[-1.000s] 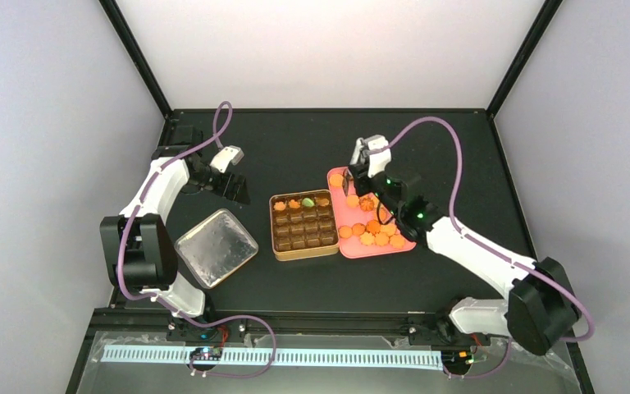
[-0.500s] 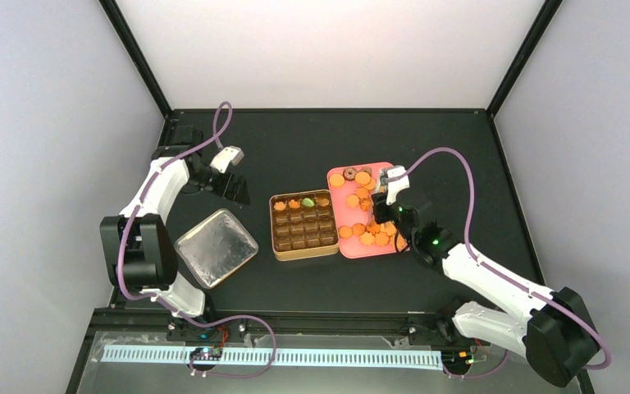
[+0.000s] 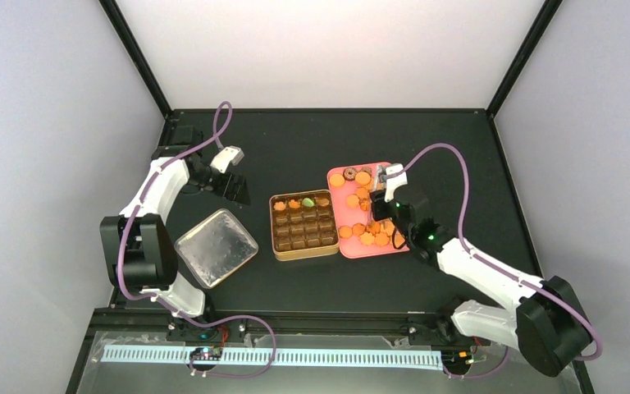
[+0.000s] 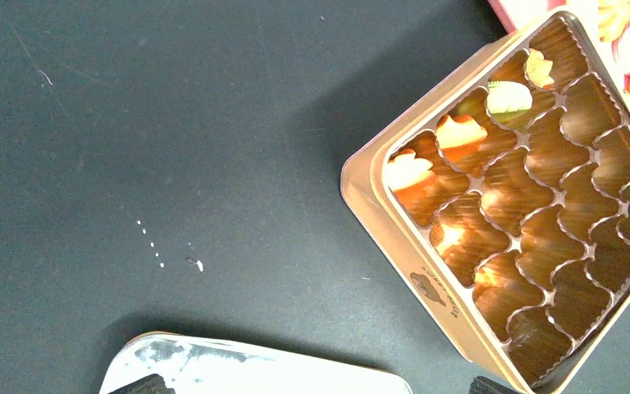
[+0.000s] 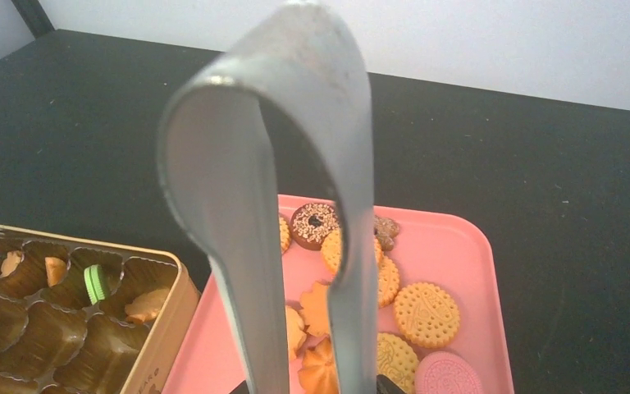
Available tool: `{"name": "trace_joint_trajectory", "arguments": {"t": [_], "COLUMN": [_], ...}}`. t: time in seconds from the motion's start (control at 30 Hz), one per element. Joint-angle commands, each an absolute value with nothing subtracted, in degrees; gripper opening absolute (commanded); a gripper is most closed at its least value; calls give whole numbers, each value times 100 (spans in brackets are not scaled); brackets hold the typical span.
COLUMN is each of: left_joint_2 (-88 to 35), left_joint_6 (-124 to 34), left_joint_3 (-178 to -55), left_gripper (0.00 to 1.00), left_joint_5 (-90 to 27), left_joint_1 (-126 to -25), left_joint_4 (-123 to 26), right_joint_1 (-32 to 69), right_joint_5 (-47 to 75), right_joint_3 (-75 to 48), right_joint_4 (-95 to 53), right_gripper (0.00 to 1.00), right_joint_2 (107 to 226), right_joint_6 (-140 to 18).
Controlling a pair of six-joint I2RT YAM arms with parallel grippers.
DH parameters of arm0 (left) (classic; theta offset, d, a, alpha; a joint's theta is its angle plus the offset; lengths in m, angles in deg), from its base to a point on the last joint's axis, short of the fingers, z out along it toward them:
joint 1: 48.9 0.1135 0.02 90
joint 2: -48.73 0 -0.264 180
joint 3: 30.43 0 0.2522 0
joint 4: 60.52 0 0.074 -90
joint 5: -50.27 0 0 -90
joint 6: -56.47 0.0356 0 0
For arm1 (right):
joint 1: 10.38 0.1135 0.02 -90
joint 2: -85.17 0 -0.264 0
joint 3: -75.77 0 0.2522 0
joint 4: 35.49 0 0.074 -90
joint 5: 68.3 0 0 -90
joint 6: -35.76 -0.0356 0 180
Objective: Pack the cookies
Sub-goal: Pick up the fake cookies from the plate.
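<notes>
"Where are the cookies [image 3: 367, 235] just now?"

"Mostly on the pink tray [image 3: 369, 251], right of centre in the overhead view. Orange-golden rounds and flower shapes are scattered over it. There's a dark sprinkled ring [image 5: 316, 224] near its top edge and a pink cookie [image 5: 447, 374] at the bottom right of the right wrist view. Four more sit in the top row of the brown tin [image 4: 390, 246], one to a compartment. The green cookie [image 5: 94, 283] is third from the left as seen from above."

"And where does the tin sit?"

"In the middle of the black table [image 3: 312, 139], just left of the tray. I can't tell whether the two touch. The silver lid [image 3: 216, 247] lies apart, to the tin's lower left."

"What about the arms?"

"The right gripper [image 3: 380, 207] is over the tray's right side, clenched on metal tongs [image 5: 225, 213]. In its own camera the tongs' bend rears up mid-frame, and the two blades run down to the bottom edge, where the gripper clamps them. The tips are out of sight, so I can't say whether they carry anything. The left gripper [image 3: 235, 191] hangs over the table, left of the tin and above the lid in the frame. Its jaws are spread wide, grasping nothing."
</notes>
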State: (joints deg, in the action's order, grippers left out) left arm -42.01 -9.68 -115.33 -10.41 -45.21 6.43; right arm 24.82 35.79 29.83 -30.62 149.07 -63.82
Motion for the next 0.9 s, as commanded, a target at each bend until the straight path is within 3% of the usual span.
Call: {"name": "trace_joint_trajectory", "arguments": {"t": [0.0,0.43,0.87], "left_joint_2": [-4116,-4118,-4109], "left_joint_6": [-849,-850,-836], "left_joint_3": [-11699,-11670,-11687], "left_gripper": [97,96,96], "left_joint_5": [-899,-881,-899], "left_joint_1": [-4483,-4485,-4483], "left_joint_4": [771,756,765], "right_joint_1": [2410,2038,1752], "right_joint_5": [3381,3601,3421], "right_joint_3": [2862,2360,2377], "right_joint_4": [-3341,-3263,-3520], "right_gripper": [33,29,35], "right_joint_2": [15011,15089,15640], "right_joint_6": [-6547,-6315,-6386]}}
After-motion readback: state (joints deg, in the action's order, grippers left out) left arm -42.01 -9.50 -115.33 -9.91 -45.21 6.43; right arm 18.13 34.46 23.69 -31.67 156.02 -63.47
